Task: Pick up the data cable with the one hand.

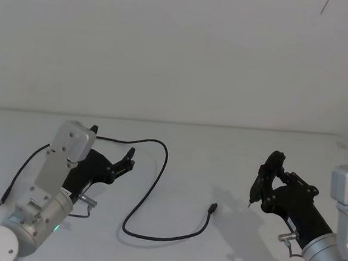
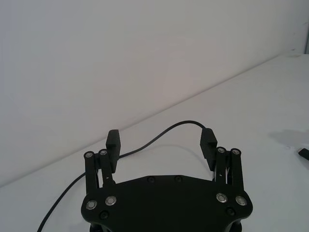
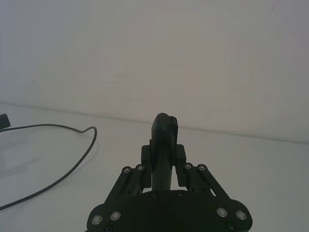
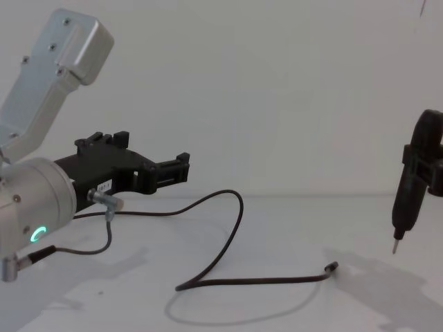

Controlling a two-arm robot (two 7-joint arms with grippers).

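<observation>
Closest in, over the table's left side, is the left arm's big silver cylinder with a green ring light (image 4: 34,200). From it reaches the left tool (image 2: 160,140), black angular plastic with a white label, its two fingers spread wide with nothing between them. It hangs above the white table (image 1: 182,185) without touching it. Just beyond its fingertips runs the data cable (image 1: 166,158), a long thin black flexible cord. The cable passes nearer the table's far edge, bends back in an S across the middle, and ends in a small dark plug (image 1: 214,207) well apart from either tool. Over the right side, the right tool (image 3: 164,157) is pressed together on a slim black pointed implement (image 4: 408,194), tip down and clear of the cable (parked, by the look of it).

The cord should be very light and limp, so it will sag and trail from wherever it is pinched, and it could slip between pads that do not fully meet. The bend nearest the left tool looks the best hold.

The left arm covers where the cable runs beneath it. Another black cord (image 1: 13,182) shows toward the table's left edge, and I cannot tell whether it is the same one. Short grey wires with silver plugs (image 4: 104,200) hang at the left wrist.
</observation>
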